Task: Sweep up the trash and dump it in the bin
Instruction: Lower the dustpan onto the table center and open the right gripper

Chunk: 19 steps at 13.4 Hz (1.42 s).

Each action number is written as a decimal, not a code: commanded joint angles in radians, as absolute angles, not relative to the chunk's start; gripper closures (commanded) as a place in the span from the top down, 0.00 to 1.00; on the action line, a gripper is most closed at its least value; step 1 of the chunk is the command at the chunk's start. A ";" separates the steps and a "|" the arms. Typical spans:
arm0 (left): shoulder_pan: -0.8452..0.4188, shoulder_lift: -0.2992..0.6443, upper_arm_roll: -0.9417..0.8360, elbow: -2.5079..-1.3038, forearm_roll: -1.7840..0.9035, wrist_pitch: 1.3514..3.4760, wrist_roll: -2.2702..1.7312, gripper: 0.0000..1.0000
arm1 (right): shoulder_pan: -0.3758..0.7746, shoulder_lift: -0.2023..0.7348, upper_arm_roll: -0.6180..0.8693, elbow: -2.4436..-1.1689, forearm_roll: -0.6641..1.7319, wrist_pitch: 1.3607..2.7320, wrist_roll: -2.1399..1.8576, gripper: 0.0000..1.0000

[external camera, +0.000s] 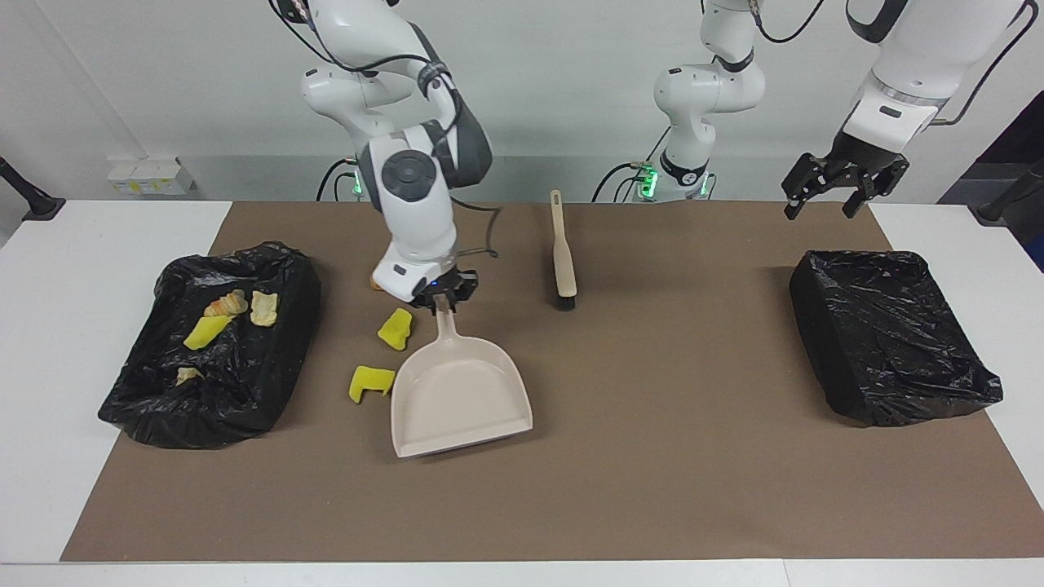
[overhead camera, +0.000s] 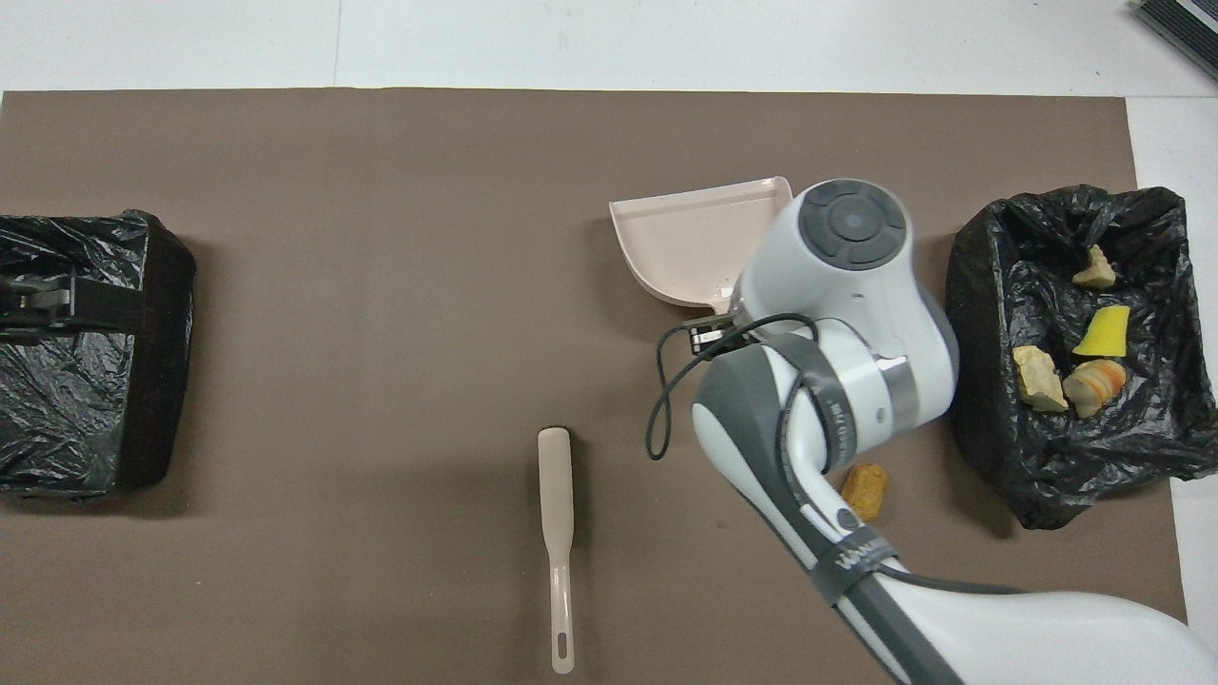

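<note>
1. Facing view. Right gripper (external camera: 441, 300): clamped on the dustpan (external camera: 459, 390) handle; the pan is held above the mat (external camera: 652, 489), empty, mouth pointing away from the robots, likely set to receive sweepings.
2. Left gripper (external camera: 832, 189): fingers spread wide, empty, hanging high above the empty bin (external camera: 889, 338); that arm waits.
3. Trash: two yellow sponges (external camera: 395, 328) on the mat just beside the pan; several scraps already in the filled bin (external camera: 214, 355).
4. Brush (external camera: 562, 253): untouched, lying nearer the robots than the pan.
5. Overhead view. Bun (overhead camera: 865, 490): loose on the mat beside the filled bin (overhead camera: 980, 285), partly under the right arm.
6. Sponges: hidden by that arm.
</note>
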<state>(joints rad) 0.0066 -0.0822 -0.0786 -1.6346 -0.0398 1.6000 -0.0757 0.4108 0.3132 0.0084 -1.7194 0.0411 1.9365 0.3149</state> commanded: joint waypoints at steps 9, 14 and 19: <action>0.018 -0.109 -0.098 -1.615 -0.034 1.559 -0.061 1.00 | 0.592 0.629 0.006 -1.368 0.064 1.957 0.615 1.00; 0.021 -0.117 -0.098 -1.624 -0.034 1.560 -0.061 1.00 | 0.603 0.468 0.014 -1.558 0.080 1.930 0.543 1.00; 0.015 -0.120 -0.091 -1.632 -0.035 1.560 -0.068 1.00 | 0.735 0.361 0.026 -1.712 0.084 1.948 0.686 1.00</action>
